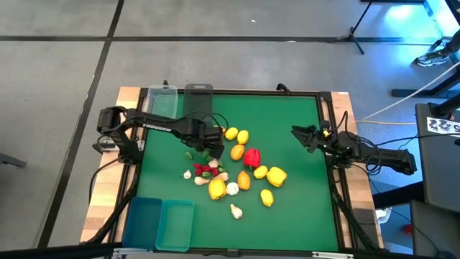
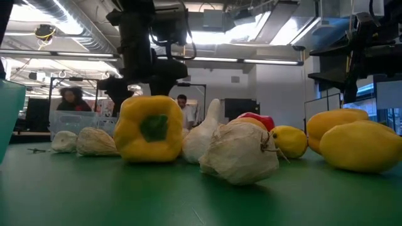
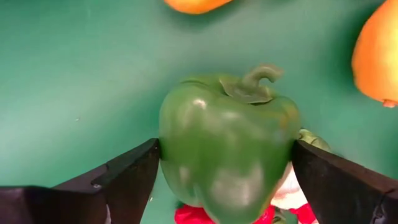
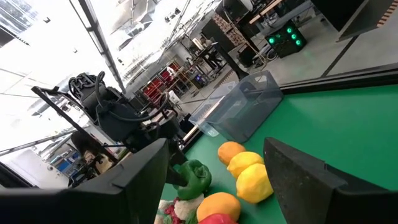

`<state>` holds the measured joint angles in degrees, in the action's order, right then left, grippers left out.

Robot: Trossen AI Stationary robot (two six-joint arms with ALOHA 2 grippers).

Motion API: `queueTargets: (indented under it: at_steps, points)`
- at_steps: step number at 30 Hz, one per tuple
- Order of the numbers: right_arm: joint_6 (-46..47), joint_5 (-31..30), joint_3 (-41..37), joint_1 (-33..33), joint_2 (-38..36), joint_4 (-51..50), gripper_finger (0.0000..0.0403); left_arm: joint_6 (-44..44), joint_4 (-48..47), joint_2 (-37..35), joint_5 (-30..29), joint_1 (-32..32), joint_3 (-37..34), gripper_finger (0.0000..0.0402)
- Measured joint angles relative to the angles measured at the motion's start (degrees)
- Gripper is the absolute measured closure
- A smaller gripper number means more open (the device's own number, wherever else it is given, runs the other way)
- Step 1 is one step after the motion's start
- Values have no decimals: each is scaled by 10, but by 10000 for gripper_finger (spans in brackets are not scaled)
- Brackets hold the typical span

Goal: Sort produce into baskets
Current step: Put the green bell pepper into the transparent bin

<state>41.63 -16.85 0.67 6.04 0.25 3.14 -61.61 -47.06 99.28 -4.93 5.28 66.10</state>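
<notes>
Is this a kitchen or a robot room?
Most likely a robot lab or workshop, not a kitchen. The green table stands on a bare concrete floor, exposed ducts and strip lights run overhead, and shelves of equipment fill the room behind.

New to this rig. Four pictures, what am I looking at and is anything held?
It is a two-armed table robot sorting produce. The high view looks straight down; the low view sits at table-top height; the other two are cameras on each wrist.

On the green table lies a heap of lemons, oranges, peppers and garlic bulbs. Two clear plastic bins stand at the far edge, two teal plastic bins at the near edge.

The left gripper is over the heap, its fingers pressed against both sides of a shiny green bell pepper. The right gripper waits open at the table's right side, holding nothing.
</notes>
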Motion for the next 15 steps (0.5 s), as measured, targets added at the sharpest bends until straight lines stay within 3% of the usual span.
queueTargets:
  at_steps: [15]
  points:
    - [-1, 0, 0, 0, 0, -1, 142, 4, 24, 11, 20, 9, -2, 60]
